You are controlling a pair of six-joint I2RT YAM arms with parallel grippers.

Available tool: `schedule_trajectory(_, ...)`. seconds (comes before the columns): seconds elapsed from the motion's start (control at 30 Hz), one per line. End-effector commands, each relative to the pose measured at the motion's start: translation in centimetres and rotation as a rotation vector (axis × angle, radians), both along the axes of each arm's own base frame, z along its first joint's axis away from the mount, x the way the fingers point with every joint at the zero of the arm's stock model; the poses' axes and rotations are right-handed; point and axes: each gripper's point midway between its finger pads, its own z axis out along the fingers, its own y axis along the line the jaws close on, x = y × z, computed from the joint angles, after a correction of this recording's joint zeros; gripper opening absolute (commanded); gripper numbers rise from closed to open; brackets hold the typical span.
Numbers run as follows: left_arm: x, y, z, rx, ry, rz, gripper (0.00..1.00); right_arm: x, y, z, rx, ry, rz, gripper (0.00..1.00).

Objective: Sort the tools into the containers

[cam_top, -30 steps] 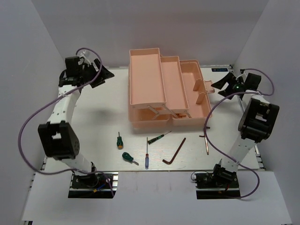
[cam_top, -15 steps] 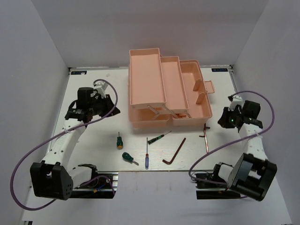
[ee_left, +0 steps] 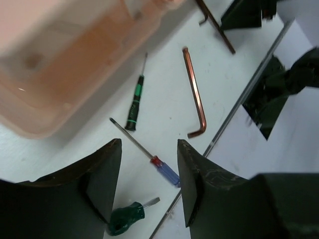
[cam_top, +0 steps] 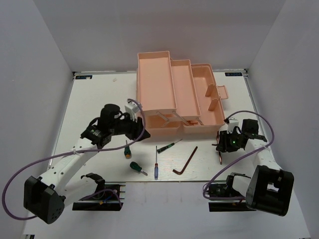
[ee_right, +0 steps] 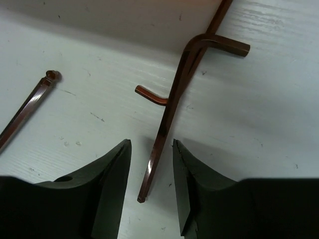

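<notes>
**Right gripper** (ee_right: pixel 150 145): jaws spread and holding nothing, low over two copper hex keys. The keys lie near the right edge of the table (cam_top: pixel 99 94), just off the near right corner of the pink toolbox (cam_top: pixel 154 79). One hex key (ee_right: pixel 167 119) has its straight shaft between the jaws. The second hex key (ee_right: pixel 149 93) touches it, and which lies on top cannot be told.

**Handling (judged):** the keys are light, stiff, thin and smooth, and they lie flat. The best hold is across the long shaft near mid-length, clear of the crossing, so the second key is not dragged along. The keys stand so low that the jaws must come almost down to the table.

**Left gripper** (ee_left: pixel 148 144): jaws also spread and empty. In its wrist view the blue precision screwdriver (ee_left: pixel 167 173), toward the near edge, shows between them.

**Surroundings:** the table is white, matt and faintly grained. Plain white walls close the left, right and far sides.
</notes>
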Motion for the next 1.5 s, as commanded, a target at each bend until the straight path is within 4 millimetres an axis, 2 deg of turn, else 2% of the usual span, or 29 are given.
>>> schedule_trajectory(0.0,-1.0,-1.3,-2.2,0.035,-0.010,-0.046,0.59,0.9,0.0,-0.1,-0.046,-0.028,0.026,0.45)
schedule_trajectory(0.1,-1.7,-1.6,-3.1,0.064,-0.029,-0.044,0.60,1.3,-0.4,-0.8,-0.102,-0.025,0.014,0.45)
schedule_trajectory(0.4,-3.2,-2.7,-3.8,0.121,-0.057,-0.083,0.61,1.1,-1.5,-3.0,-0.241,0.053,0.011,0.44)
schedule_trajectory(0.5,-3.7,-3.9,-4.4,0.152,-0.047,-0.114,0.62,0.7,-1.8,-3.3,-0.263,0.088,0.007,0.30)
schedule_trajectory(0.53,-3.8,-4.5,-3.8,0.152,-0.059,-0.135,0.62,0.7,-1.8,-3.3,-0.264,0.093,0.007,0.25)
schedule_trajectory(0.57,-3.8,-5.0,-3.9,0.163,-0.064,-0.139,0.62,0.5,-1.9,-3.1,-0.263,0.100,0.007,0.15)
schedule_trajectory(0.6,-4.2,-5.8,-4.7,0.197,-0.058,-0.156,0.64,0.8,-1.9,-2.8,-0.263,0.081,0.005,0.10)
schedule_trajectory(0.63,-4.3,-6.8,-4.1,0.191,-0.066,-0.178,0.64,0.7,-1.9,-2.7,-0.264,0.081,0.001,0.07)
schedule_trajectory(0.7,-4.2,-7.9,-4.5,0.230,-0.080,-0.175,0.64,0.9,-1.9,-1.9,-0.267,0.062,0.008,0.00)
schedule_trajectory(0.73,-5.1,-9.3,-5.1,0.251,-0.075,-0.217,0.65,0.9,-1.9,-1.9,-0.269,0.062,0.018,0.00)
schedule_trajectory(0.77,-5.3,-9.9,-5.5,0.267,-0.077,-0.226,0.65,0.5,-2.0,-1.8,-0.268,0.077,0.016,0.00)
schedule_trajectory(0.8,-5.1,-10.2,-5.8,0.296,-0.092,-0.210,0.67,0.9,-2.0,-1.2,-0.272,0.059,0.023,0.00)
schedule_trajectory(0.83,-5.8,-11.4,-5.6,0.295,-0.110,-0.236,0.69,0.9,-2.1,-1.0,-0.279,0.058,0.025,0.00)
schedule_trajectory(0.93,-6.1,-12.8,-7.6,0.339,-0.107,-0.242,0.72,0.9,-2.5,0.6,-0.300,0.042,0.039,0.00)
schedule_trajectory(1.0,-6.7,-13.8,-8.2,0.349,-0.109,-0.249,0.73,1.6,-2.5,2.6,-0.299,-0.012,0.055,0.00)
schedule_trajectory(1.03,-6.6,-14.3,-9.0,0.368,-0.107,-0.249,0.73,1.6,-2.0,4.3,-0.277,-0.017,0.086,0.00)
schedule_trajectory(1.1,-7.1,-15.1,-9.7,0.382,-0.105,-0.258,0.73,1.3,-0.6,6.3,-0.211,-0.064,0.160,0.00)
schedule_trajectory(1.13,-6.7,-15.7,-9.5,0.373,-0.108,-0.243,0.74,-0.6,0.0,6.5,-0.179,-0.004,0.217,0.00)
schedule_trajectory(1.17,-7.1,-16.1,-10.5,0.398,-0.104,-0.254,0.74,-0.1,1.8,9.0,-0.097,-0.084,0.294,0.00)
schedule_trajectory(1.23,-7.1,-17.3,-10.3,0.389,-0.110,-0.253,0.74,-1.4,2.8,10.7,-0.042,-0.066,0.340,0.00)
schedule_trajectory(1.27,-7.4,-17.8,-10.6,0.395,-0.109,-0.252,0.74,-1.3,3.8,12.2,0.010,-0.105,0.386,0.00)
schedule_trajectory(1.43,-7.6,-19.8,-12.3,0.431,-0.099,-0.242,0.74,0.8,4.4,15.3,0.046,-0.195,0.363,0.00)
schedule_trajectory(1.47,-7.6,-20.1,-12.4,0.432,-0.099,-0.242,0.74,1.8,4.6,16.8,0.056,-0.230,0.366,0.00)
